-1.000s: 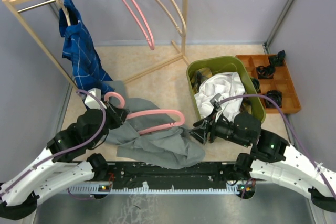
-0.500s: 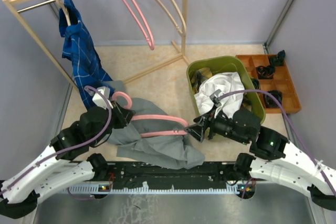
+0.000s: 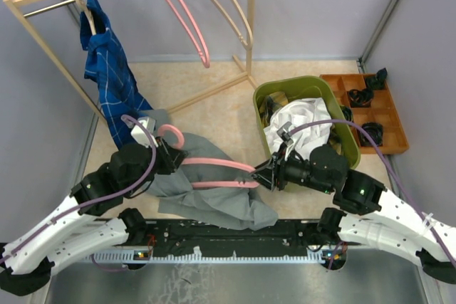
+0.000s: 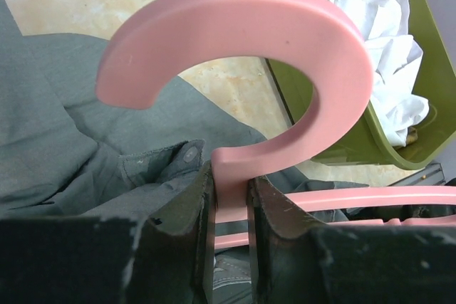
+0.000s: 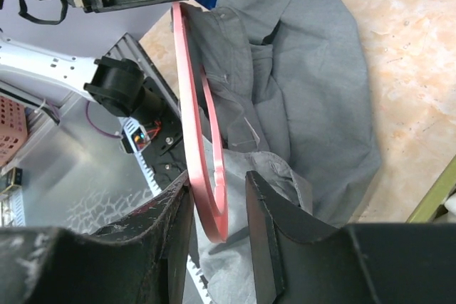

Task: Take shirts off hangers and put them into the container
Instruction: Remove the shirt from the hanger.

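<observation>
Left end effector first: its fingers are pinched tight on the neck of the pink hanger, right under the hook, with the hook curling up above them. The collar and a button of the grey shirt are bunched against the near finger. Over at the far tip of that hanger the right end effector straddles the rounded end with its jaws narrow. One finger looks to be touching the plastic, but I can't tell whether the other one is, so I can't say if it is gripping.

Between the two, the hanger lies almost flat, well above the desk. The grey shirt is draped round it and heaped beneath, sleeves spilling toward the arm bases — cloth on all sides of the left tool.

Just behind the right arm sits the olive container, with the white shirt piled inside. An orange tray lies beside it. Behind the left arm the blue shirt hangs from the wooden rack — close to that arm's wrist. Two bare hangers, pink and wood-coloured, dangle further along the rail.
</observation>
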`<state>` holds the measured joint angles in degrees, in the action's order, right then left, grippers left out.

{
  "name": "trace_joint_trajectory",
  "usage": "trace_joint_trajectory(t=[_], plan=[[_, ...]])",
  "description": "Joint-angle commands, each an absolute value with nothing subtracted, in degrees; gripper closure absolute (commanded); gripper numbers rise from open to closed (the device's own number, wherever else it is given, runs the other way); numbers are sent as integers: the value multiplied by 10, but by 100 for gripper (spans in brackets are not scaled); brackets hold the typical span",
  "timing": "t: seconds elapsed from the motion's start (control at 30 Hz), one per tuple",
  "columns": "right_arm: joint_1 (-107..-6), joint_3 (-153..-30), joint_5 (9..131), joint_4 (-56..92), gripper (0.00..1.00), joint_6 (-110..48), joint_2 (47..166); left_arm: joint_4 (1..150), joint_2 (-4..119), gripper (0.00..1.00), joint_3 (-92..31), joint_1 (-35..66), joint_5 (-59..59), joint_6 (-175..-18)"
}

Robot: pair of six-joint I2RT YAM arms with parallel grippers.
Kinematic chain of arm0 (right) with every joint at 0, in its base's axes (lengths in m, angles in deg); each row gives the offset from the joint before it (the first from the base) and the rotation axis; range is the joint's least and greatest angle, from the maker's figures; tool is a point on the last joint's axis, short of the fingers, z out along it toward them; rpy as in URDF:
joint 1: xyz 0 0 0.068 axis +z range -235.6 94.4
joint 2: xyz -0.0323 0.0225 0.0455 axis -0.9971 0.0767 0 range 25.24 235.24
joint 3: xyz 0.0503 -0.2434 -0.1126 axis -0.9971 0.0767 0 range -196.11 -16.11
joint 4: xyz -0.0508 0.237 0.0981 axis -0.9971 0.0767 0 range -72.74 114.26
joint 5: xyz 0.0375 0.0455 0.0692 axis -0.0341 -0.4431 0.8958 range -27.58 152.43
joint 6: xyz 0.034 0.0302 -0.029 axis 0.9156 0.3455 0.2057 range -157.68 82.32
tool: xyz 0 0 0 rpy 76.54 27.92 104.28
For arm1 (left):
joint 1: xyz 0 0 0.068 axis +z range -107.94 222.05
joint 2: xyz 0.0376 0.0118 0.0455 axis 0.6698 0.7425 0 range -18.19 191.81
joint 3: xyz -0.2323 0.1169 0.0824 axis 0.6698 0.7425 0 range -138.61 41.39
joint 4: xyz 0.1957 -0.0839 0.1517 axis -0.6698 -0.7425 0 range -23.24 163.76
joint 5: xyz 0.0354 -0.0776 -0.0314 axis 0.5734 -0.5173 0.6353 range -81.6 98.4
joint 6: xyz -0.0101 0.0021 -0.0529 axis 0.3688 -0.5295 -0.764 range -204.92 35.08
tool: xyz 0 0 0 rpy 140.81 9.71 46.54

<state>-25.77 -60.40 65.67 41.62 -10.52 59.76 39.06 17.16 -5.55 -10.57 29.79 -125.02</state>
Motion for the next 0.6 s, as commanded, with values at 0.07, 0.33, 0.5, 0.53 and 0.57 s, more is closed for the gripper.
trace_joint_trajectory(t=[0.07,0.33,0.5,0.53,0.57], plan=[[-258,-601,698,365,72,-106,605,425,170,100,-52,-103,275,-1235],[-258,-613,636,371,100,-114,590,427,154,60,-49,-103,280,-1221],[-258,-616,594,396,100,-117,554,418,134,33,-39,-104,287,-1218],[-258,-616,590,401,100,-117,547,416,129,31,-36,-104,287,-1217],[-258,-616,585,405,100,-117,542,414,127,29,-35,-104,288,-1217]])
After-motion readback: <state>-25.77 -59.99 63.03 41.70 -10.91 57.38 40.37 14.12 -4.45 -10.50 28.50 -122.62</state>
